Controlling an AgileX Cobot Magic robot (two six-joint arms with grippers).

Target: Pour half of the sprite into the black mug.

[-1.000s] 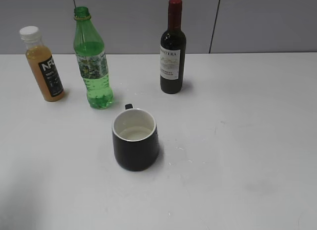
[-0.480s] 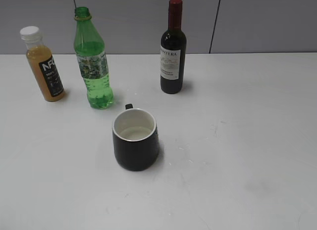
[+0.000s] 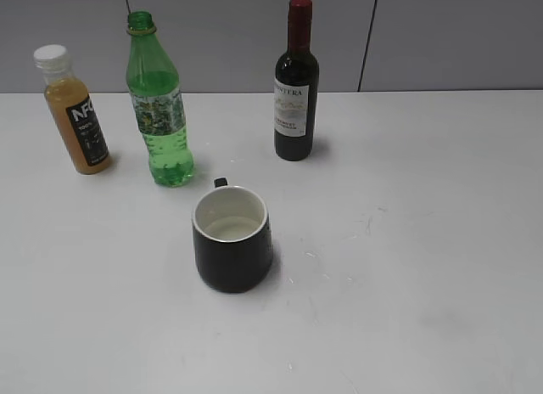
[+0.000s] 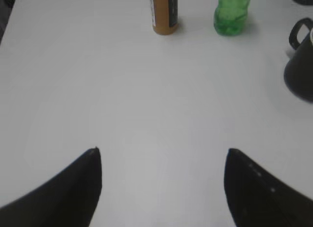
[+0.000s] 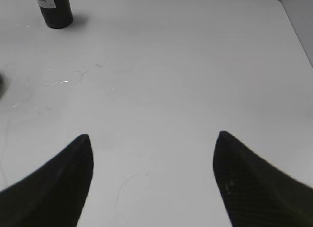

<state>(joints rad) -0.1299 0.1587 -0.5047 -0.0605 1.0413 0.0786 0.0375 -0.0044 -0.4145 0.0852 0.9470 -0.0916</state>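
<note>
The sprite (image 3: 159, 105), a green translucent bottle with no cap, stands upright at the back left of the white table; its base shows in the left wrist view (image 4: 233, 14). The black mug (image 3: 232, 238) with a white inside stands in the middle, handle to the rear; its edge shows at the right of the left wrist view (image 4: 301, 65). My left gripper (image 4: 161, 156) is open and empty over bare table, well short of the bottle. My right gripper (image 5: 152, 141) is open and empty over bare table. Neither gripper shows in the exterior view.
An orange juice bottle (image 3: 75, 109) with a white cap stands left of the sprite, and it also shows in the left wrist view (image 4: 164, 14). A dark wine bottle (image 3: 296, 84) with a red top stands at the back centre, and its base shows in the right wrist view (image 5: 55, 9). A grey wall runs behind the table.
A faint shadow at the lower left of the table has faded away. The bottles and the mug have not moved.
</note>
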